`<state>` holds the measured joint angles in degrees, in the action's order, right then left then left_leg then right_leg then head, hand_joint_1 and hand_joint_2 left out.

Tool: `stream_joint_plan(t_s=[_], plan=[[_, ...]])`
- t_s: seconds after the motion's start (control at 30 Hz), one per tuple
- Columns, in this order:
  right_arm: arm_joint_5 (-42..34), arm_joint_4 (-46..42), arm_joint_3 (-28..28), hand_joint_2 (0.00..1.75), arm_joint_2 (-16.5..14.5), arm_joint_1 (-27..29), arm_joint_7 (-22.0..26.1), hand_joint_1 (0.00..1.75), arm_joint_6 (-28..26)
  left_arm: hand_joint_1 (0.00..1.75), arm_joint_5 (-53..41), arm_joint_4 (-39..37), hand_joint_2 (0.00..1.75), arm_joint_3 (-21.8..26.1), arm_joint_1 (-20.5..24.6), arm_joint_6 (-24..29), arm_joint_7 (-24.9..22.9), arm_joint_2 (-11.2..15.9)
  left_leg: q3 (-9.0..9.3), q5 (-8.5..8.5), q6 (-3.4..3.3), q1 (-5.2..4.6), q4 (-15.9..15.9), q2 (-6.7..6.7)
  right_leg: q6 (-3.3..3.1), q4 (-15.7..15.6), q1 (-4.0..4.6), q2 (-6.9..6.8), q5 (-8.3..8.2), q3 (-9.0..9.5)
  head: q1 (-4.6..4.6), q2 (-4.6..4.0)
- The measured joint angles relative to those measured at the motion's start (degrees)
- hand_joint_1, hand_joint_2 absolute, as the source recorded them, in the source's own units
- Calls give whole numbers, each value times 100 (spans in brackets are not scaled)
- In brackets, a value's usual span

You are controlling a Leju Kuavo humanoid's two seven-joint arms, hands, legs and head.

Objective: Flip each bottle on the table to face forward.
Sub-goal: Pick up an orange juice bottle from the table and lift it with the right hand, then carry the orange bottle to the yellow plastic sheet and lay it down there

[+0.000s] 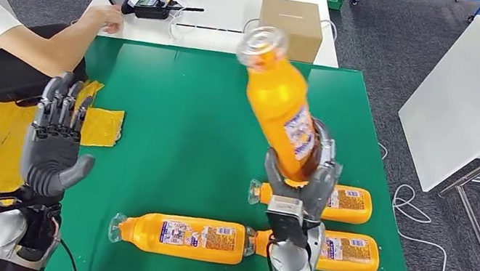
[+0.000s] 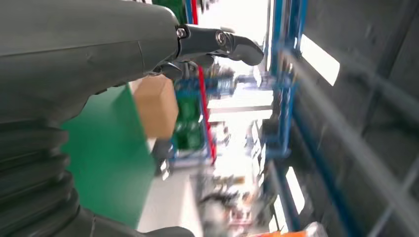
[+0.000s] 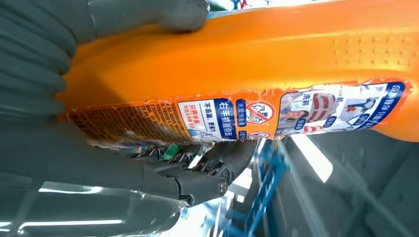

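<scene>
Your right hand (image 1: 301, 190) grips one orange bottle (image 1: 279, 102) above the green mat (image 1: 177, 95); its label (image 3: 237, 116) reads clearly from the right wrist. Three orange bottles (image 1: 180, 234) lie on the mat. Your left hand (image 1: 55, 141) is empty, fingers spread, beside the mat.

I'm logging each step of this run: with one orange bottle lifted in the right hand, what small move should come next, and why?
Probably turn the wrist so the label faces forward, then lower the bottle onto bare green mat. The right hand grips the lifted bottle by its lower part, raised and tilted, cap end up. Three more bottles lie on the mat, and the left hand is open and off to the side.
</scene>
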<state>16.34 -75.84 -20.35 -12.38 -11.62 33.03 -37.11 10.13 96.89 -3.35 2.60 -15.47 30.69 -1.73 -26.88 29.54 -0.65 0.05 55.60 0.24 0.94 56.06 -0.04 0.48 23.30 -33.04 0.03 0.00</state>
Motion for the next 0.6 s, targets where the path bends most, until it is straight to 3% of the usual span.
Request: stream_joint_plan(t_s=[0.2, 0.3, 0.47, 0.6], plan=[[-100, -588, 186, 175, 111, 321, 42, 174, 94, 0, 18, -2, 175, -4, 83, -220, -73, 251, 3, 0, 0, 0, 0, 16, 0, 0, 1, 7, 0, -2, -1, 0], [-115, -727, 227, 175, 131, 389, 51, 174, 149, 0, 131, -38, 175, -53, 108, -478, -363, 341, 4, 0, 0, 0, 0, 15, 0, 0, 1, 7, 0, -1, -1, 0], [-79, -885, 231, 175, 157, 473, 52, 175, 411, 0, 598, -532, 175, -374, 367, -1410, -893, 567, 4, 0, 0, 0, 0, 14, 0, 1, 0, 6, 0, 0, -1, 0], [-88, -880, 155, 175, 154, 463, 24, 174, 524, 0, 518, -942, 175, -778, 645, -1545, -968, 665, 1, 0, 0, 0, 0, 14, 0, 1, -1, 6, -1, 0, 1, 0]])
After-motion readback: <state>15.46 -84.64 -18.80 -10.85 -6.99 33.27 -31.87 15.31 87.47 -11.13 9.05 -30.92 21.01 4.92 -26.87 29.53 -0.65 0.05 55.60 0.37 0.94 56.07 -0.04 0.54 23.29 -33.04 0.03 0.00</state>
